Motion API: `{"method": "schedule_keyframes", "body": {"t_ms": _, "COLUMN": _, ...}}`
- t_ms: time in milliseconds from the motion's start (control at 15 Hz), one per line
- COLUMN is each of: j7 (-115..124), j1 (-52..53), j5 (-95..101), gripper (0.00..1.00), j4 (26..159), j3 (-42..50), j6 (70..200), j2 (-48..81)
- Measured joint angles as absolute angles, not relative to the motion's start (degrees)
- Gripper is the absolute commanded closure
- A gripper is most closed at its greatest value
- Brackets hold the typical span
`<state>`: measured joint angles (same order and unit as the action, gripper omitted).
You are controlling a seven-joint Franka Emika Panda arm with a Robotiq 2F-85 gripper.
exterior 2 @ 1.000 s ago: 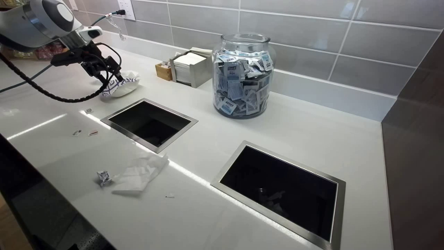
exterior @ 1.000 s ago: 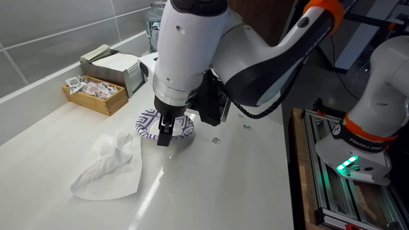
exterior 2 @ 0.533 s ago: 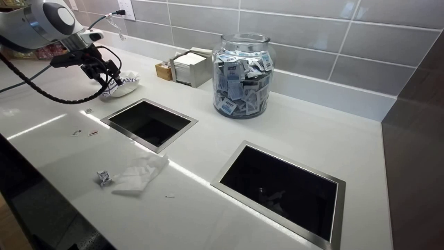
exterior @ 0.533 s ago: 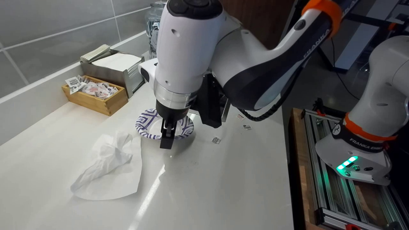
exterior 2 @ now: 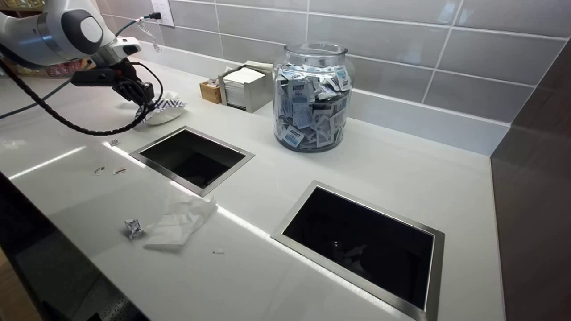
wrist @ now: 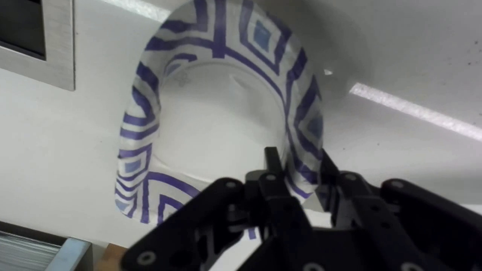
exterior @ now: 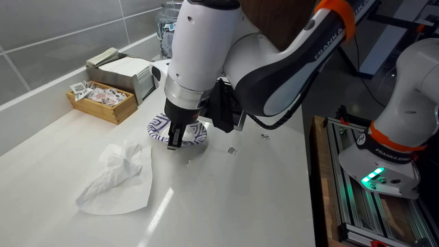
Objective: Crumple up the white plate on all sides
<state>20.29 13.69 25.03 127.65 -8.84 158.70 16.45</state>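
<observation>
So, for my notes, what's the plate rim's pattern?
Purple lines and blue diamonds on a white rim, clearest in the wrist view.

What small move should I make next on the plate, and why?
Probably close the gripper further: in the wrist view its fingers straddle the rim of the plate, one inside, one outside, so a squeeze should likely fold that side. Whether they already pinch it I can't tell, but the centre lies open, uncrumpled.

One plate (wrist: 214,120) with a patterned rim; one gripper (wrist: 299,162); one glass jar (exterior 2: 315,51) and one wooden box (exterior: 91,108), the packets (exterior 2: 308,102) in each too jumbled to count; one napkin holder (exterior 2: 259,92); two metal-framed openings (exterior 2: 348,275) in the table (exterior 2: 267,290); two wrinkled white sheets (exterior: 113,192), counted across both exterior views; one crumpled ball (exterior 2: 133,227); four small paper scraps (exterior 2: 98,170).
</observation>
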Motion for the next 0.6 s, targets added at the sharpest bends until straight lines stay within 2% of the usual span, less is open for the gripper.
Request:
{"method": "schedule_keyframes", "body": {"t_ms": 267, "j7": 10.18, "j1": 11.36, "j5": 12.65, "gripper": 0.99, "j4": 128.64, "j3": -10.69, "j6": 163.59, "j2": 16.06}}
{"method": "schedule_keyframes", "body": {"t_ms": 600, "j7": -7.32, "j1": -2.24, "j5": -9.94, "gripper": 0.99, "j4": 129.34, "j3": -25.73, "j6": 163.77, "j2": 15.04}}
